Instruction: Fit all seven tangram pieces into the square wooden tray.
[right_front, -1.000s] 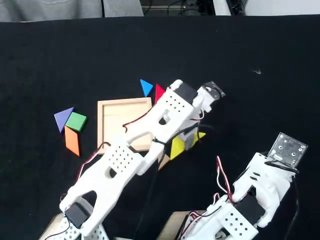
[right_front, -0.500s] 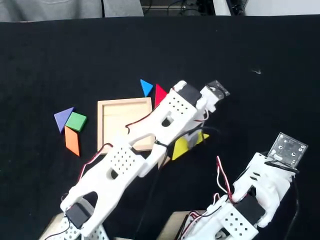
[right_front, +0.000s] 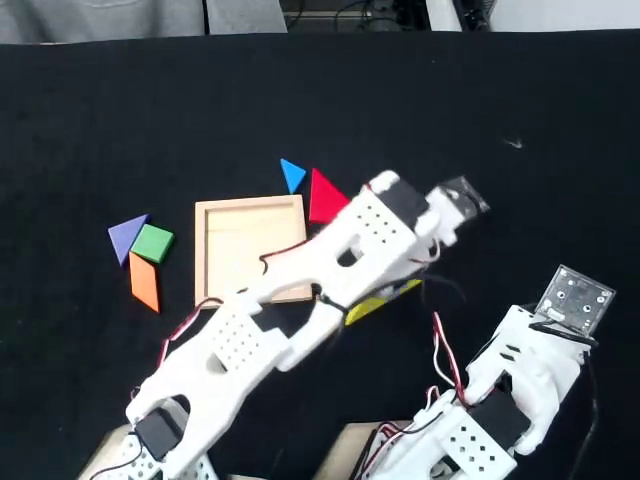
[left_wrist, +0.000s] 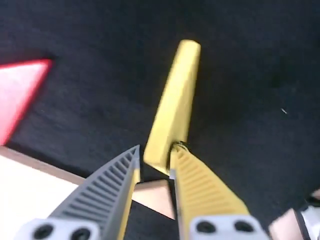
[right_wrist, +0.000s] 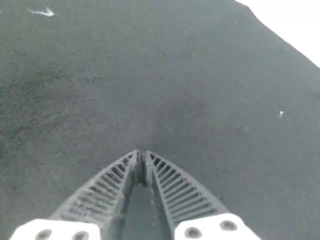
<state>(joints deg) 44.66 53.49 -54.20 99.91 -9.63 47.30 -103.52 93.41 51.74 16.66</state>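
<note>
Bright, even, diffuse lighting; shadows soft and barely visible

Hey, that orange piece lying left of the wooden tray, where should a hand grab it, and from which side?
Probably best to come straight down from above, since the orange piece lies flat. Pinch across its two long parallel edges, toward the end farther from the green square, which sits close to the other end.
</note>
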